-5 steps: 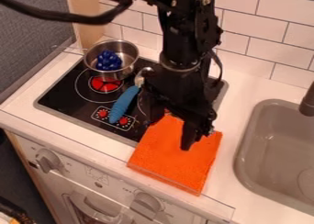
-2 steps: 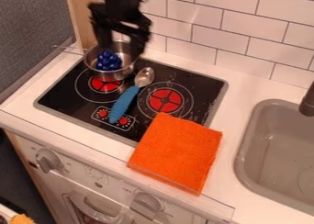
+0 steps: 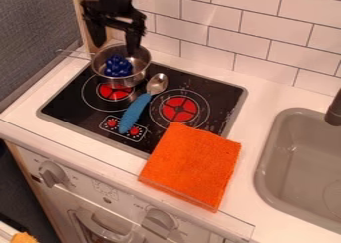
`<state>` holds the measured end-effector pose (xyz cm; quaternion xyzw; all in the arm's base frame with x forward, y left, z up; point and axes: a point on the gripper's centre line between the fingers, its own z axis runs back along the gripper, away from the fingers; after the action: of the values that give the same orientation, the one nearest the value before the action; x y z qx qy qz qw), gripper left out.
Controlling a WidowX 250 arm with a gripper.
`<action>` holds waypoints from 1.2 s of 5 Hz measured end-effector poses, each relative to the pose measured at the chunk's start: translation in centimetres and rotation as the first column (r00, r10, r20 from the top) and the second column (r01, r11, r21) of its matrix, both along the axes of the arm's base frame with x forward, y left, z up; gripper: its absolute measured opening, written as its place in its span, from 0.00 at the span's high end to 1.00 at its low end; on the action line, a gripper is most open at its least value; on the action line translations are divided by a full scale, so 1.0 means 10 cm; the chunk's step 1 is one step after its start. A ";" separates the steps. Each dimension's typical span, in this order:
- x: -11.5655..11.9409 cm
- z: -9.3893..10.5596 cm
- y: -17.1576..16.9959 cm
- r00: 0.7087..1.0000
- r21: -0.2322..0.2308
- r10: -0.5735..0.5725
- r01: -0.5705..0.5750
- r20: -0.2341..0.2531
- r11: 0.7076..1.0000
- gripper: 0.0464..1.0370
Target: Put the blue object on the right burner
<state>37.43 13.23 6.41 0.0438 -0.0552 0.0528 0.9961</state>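
Observation:
My gripper (image 3: pixel 116 47) hangs open at the upper left, its two fingers spread apart above the back of the metal pot, holding nothing. In the pot (image 3: pixel 141 61) lies the blue object (image 3: pixel 118 66), a bunch of round grape-like balls. The pot stands at the back of the left burner. The right burner (image 3: pixel 179 109) is a red disc with white rings on the black stove, with nothing on it.
A spoon with a blue handle (image 3: pixel 135 111) lies between the two burners. An orange cloth (image 3: pixel 192 163) covers the stove's front right corner and the counter. The grey sink (image 3: pixel 266 173) is at the right; a tiled wall (image 3: pixel 259 48) stands behind.
My gripper has gone from over the right burner and cloth to the upper left, above the pot. Since the later earlier frame it has shifted slightly left. Pot, spoon and cloth stay put.

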 end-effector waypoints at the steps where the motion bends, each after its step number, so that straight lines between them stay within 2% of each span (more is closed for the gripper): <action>1: 0.03 -0.11 0.05 1.000 0.021 0.018 -0.018 -0.020 1.000 0.04; 3: 0.01 -0.42 0.12 0.993 0.044 0.061 -0.057 -0.101 0.997 0.04; 4: 0.02 -0.49 0.11 0.992 0.031 0.062 -0.059 -0.109 0.998 0.08; 5: 0.04 -0.46 0.08 0.995 0.012 0.046 -0.045 -0.083 0.999 0.20; 6: 0.13 0.09 0.10 0.997 0.043 0.041 -0.044 0.065 0.998 0.20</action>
<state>38.70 14.25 7.34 0.0653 -0.0871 0.0742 0.9913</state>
